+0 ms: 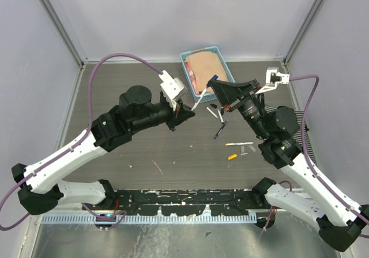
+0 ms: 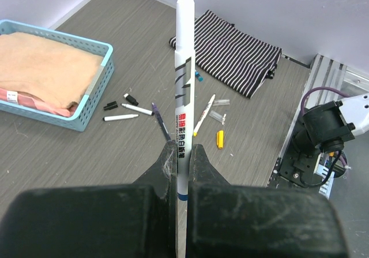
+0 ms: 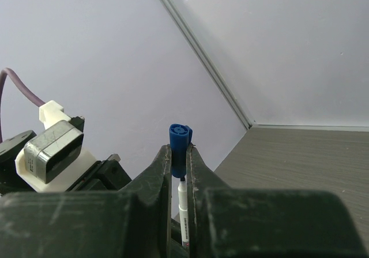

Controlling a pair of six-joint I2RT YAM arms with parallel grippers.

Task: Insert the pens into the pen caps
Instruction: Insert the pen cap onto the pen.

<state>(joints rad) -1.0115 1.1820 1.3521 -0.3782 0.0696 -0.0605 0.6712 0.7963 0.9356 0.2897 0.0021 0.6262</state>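
Observation:
My left gripper is shut on a white pen, which points up and away from it. In the top view that pen slants from the left gripper toward the right gripper. The right gripper is shut on a blue pen cap. The white pen's tip sits at the cap's open end, between the fingers. More pens and a dark pen lie on the table, with a yellow cap and a black cap.
A blue basket holding a pinkish cloth stands at the back of the table, just behind both grippers. A black-and-white striped cloth lies beyond the loose pens. Grey walls close in the sides and back.

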